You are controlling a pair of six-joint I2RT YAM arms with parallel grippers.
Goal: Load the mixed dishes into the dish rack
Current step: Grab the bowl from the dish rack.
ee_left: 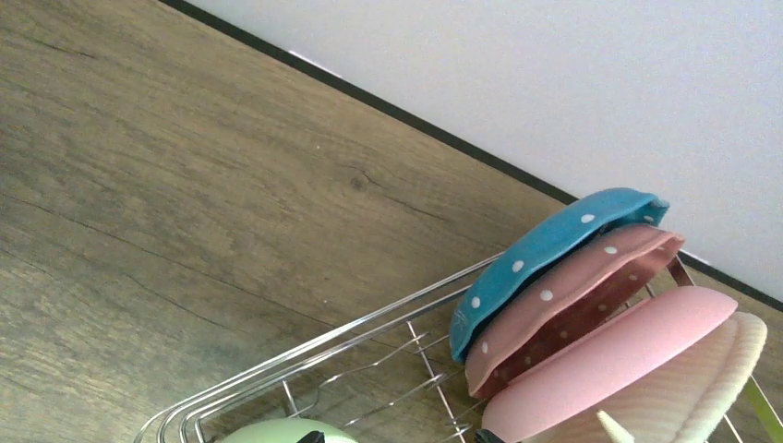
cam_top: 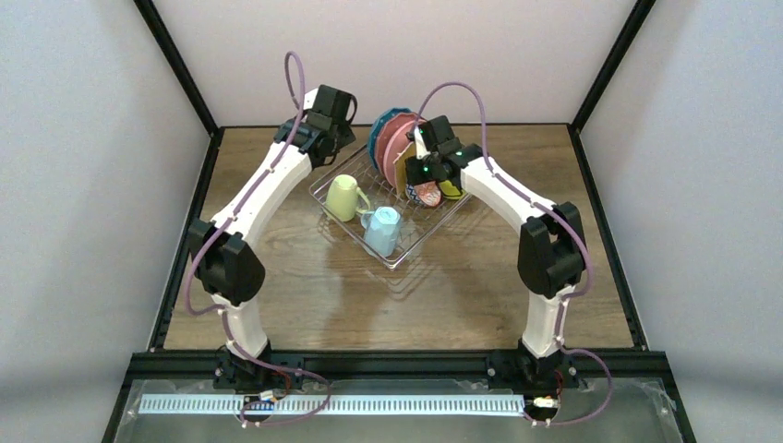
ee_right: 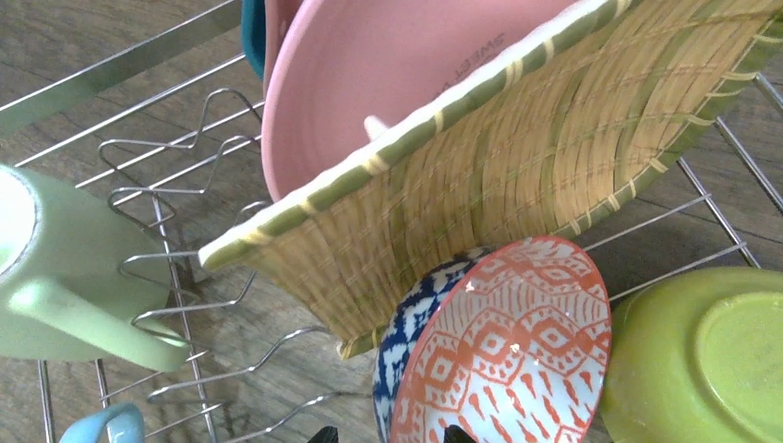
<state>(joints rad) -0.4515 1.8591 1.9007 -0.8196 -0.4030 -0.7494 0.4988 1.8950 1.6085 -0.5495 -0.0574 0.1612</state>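
Two patterned bowls [ee_right: 499,351] sit just below the right end effector [ee_right: 388,436], its jaws parted.

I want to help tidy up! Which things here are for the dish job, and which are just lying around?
For the job: dish rack, blue dotted plate, pink dotted plate, plain pink plate, woven plate, green mug, light blue mug, red-patterned bowl, blue-patterned bowl, lime bowl.

Just there: purple cables, white slotted strip.
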